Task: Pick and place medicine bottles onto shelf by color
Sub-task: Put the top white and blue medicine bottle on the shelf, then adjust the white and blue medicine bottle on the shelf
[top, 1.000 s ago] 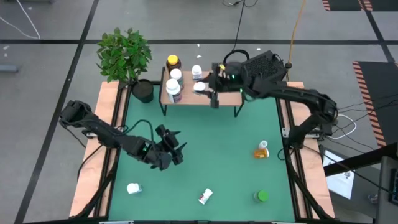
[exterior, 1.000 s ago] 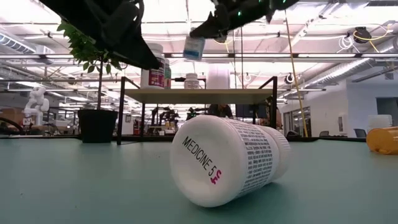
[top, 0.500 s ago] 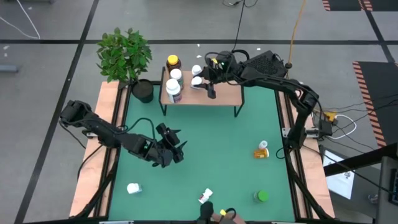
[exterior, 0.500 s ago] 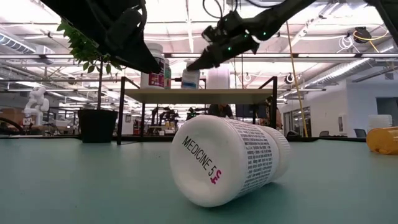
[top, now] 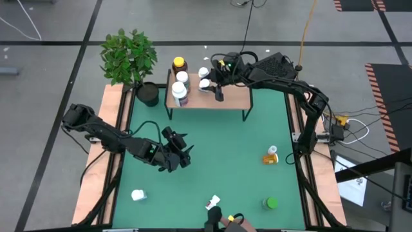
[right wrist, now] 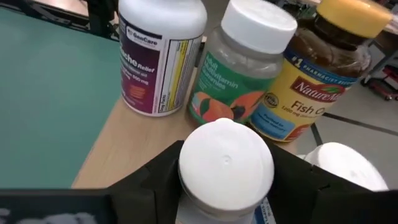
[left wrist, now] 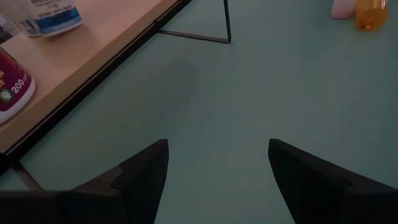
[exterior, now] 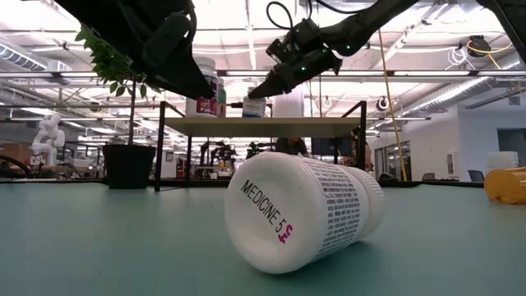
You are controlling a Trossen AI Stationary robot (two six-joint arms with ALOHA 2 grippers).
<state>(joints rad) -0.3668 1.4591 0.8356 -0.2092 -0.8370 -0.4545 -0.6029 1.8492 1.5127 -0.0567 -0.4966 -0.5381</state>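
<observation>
The shelf (top: 226, 98), a light wood top on thin black legs, stands at the table's far edge. On it are an amber bottle with a yellow cap (right wrist: 317, 68), a clear one with a white cap (right wrist: 249, 68) and a white one with a purple label (right wrist: 158, 50). My right gripper (top: 212, 86) is shut on a white bottle (exterior: 253, 106) at the shelf's middle, next to another white bottle (top: 203, 73). My left gripper (top: 179, 152) hangs open over the green table, left of centre. Loose on the table lie two white bottles (top: 138, 194) (top: 212, 203), an orange one (top: 270, 156) and a green one (top: 271, 203). My right gripper has the white bottle's top (right wrist: 226, 165) between its two fingers (right wrist: 149, 183), one on each side just under the cap. It comes slanting down from the table's right. The bottle stands upright with its base on the shelf top (exterior: 271, 125).
A potted plant (top: 131, 59) stands left of the shelf. The white bottle marked MEDICINE 5 (exterior: 304, 210) lies on its side close to the low camera. What looks like a person's hand (top: 225, 222) shows at the table's near edge. Bare green mat spreads between the arms.
My right gripper has come down and gone a little toward the table's far left with the white bottle. The bottle, hanging above the shelf a second ago, now stands on the shelf top. Something has come into view at the near edge.
</observation>
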